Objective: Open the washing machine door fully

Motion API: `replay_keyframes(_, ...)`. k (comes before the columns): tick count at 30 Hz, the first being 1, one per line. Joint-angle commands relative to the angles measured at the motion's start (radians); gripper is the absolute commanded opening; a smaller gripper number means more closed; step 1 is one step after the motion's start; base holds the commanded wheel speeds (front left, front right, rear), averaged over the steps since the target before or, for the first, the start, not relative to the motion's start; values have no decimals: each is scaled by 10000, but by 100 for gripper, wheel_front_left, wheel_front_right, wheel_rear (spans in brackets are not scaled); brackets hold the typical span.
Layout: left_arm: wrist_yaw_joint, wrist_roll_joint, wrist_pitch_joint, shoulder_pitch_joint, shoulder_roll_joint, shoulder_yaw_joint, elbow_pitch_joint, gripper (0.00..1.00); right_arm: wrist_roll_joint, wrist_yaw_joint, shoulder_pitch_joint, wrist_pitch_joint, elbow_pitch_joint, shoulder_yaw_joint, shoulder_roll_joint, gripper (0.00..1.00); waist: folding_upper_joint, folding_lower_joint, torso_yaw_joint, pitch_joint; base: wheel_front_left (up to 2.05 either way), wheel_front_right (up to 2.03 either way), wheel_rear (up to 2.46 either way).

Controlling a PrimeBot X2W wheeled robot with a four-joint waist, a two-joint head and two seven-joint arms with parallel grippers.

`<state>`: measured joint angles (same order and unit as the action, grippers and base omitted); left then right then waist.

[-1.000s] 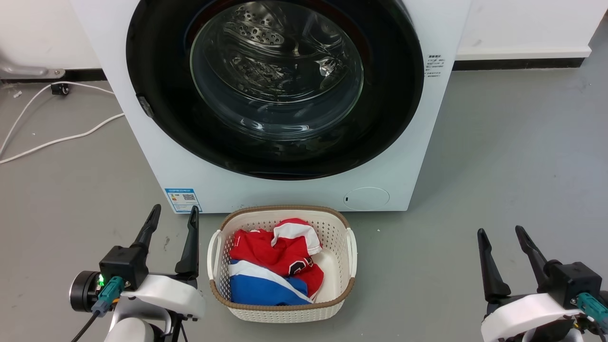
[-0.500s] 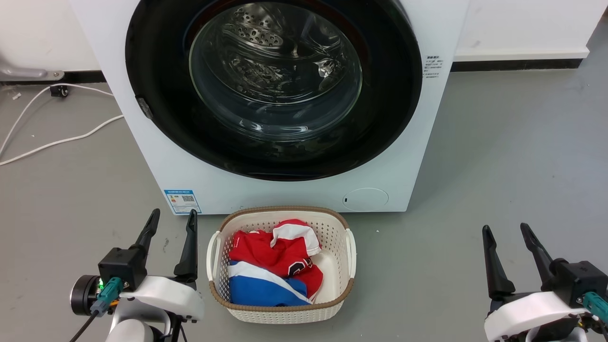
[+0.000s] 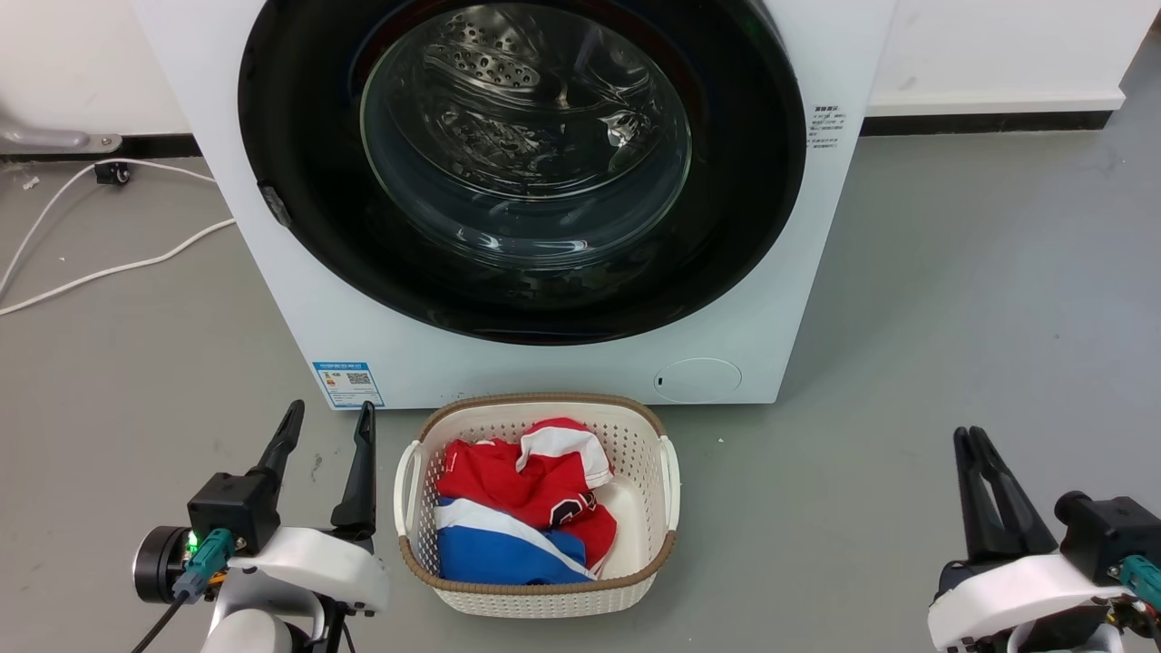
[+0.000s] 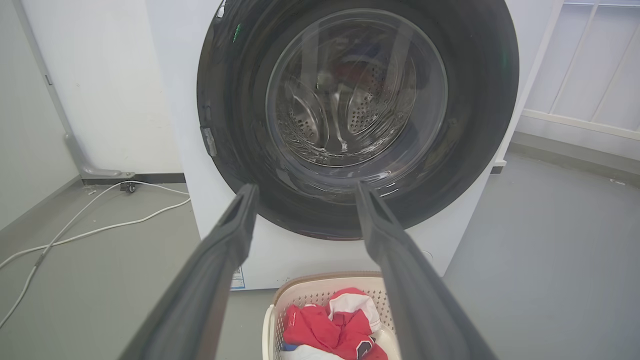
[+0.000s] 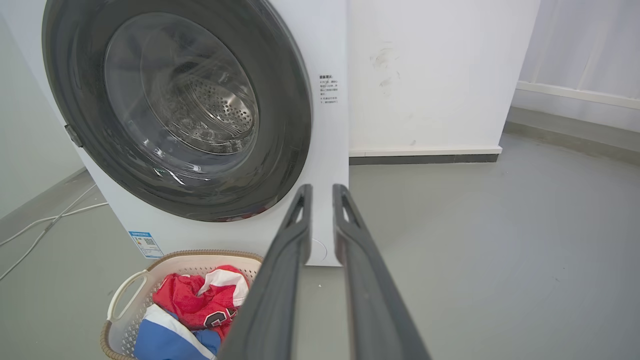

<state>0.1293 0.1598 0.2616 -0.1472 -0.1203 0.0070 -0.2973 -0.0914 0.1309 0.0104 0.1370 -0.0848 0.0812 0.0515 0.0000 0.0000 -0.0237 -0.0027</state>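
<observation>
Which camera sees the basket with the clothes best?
The head view: the whole laundry basket shows, rim to rim. The left wrist view catches just its far end; the right wrist view cuts it off at the bottom edge.

a bare laundry room: white washing machine [image 3: 544,367], laundry basket [image 3: 535,400], grey floor [image 3: 961,299].

Left gripper [image 3: 330,410] and right gripper [image 3: 969,435]: long dark tapering fingers [image 3: 361,472], black blocks [image 3: 234,508], white forearm shells [image 3: 308,567], teal plugs [image 3: 207,555]; a green light [image 3: 192,541] lower left.
</observation>
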Motion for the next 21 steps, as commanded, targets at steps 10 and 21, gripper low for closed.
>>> replay_keyframes(10, 22, -30, 51, -69, 26, 98, -22, 100, -5872, -1, -510, -287, -589, 357, -21, 0, 0, 0, -11, 21, 0, 0, 0)
replay_keyframes(21, 22, 76, 51, -320, 10, 94, 207, 100, -13552, -1, -2234, -1937, -1306, 1651, 32, 0, 0, 0, 3, 613, 0, 0, 0)
